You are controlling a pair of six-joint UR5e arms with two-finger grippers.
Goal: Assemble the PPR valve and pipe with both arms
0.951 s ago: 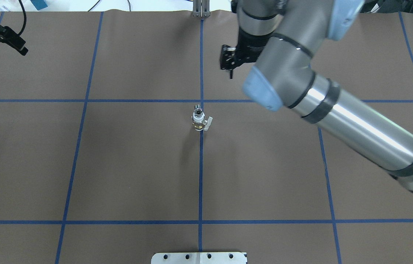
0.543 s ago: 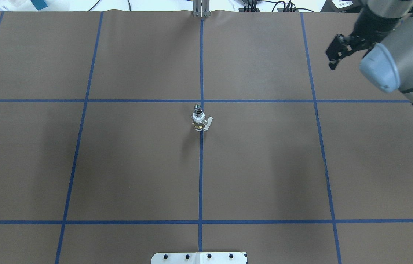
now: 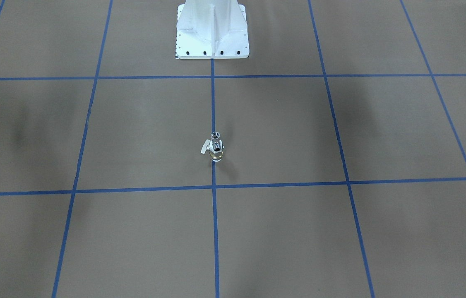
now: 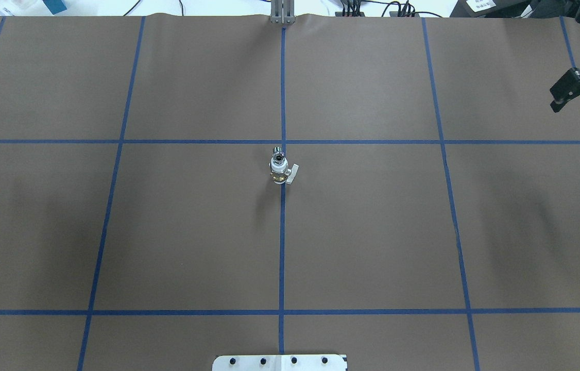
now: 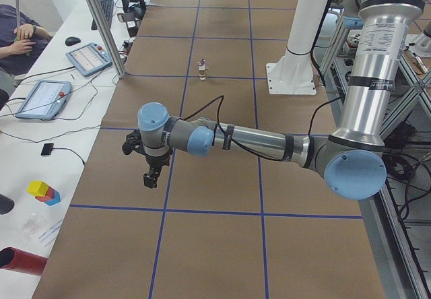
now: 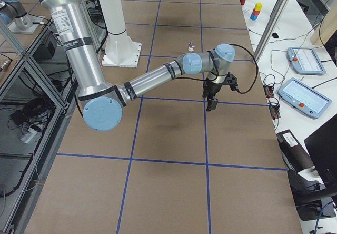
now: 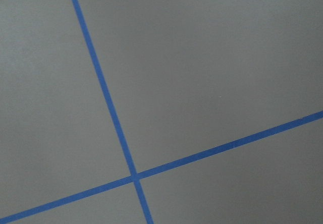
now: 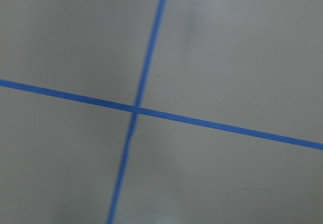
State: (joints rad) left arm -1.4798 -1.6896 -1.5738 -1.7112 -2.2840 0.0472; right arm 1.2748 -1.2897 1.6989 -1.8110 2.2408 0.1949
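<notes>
The PPR valve (image 4: 279,174), with a brass middle and a white lever, stands upright at the table's centre. The silver pipe (image 4: 278,153) sits on its top end. Both also show in the front view, valve (image 3: 216,154) and pipe (image 3: 215,136). No gripper touches them. My right gripper (image 4: 564,94) hangs far off at the right edge, empty, with its fingers apart. My left gripper (image 5: 151,176) shows only in the exterior left view, above the table's left end. I cannot tell whether it is open. Both wrist views show only brown paper and blue tape.
The white pedestal (image 3: 212,31) stands at the robot's side of the table. A metal post (image 4: 282,13) stands at the far edge. Blue tape lines grid the brown paper. Tablets (image 5: 87,58) and coloured blocks (image 5: 44,191) lie on the operators' bench.
My right arm swung from over the table's far middle out to the right edge. My left gripper left the overhead view on the left. The valve and pipe have not moved.
</notes>
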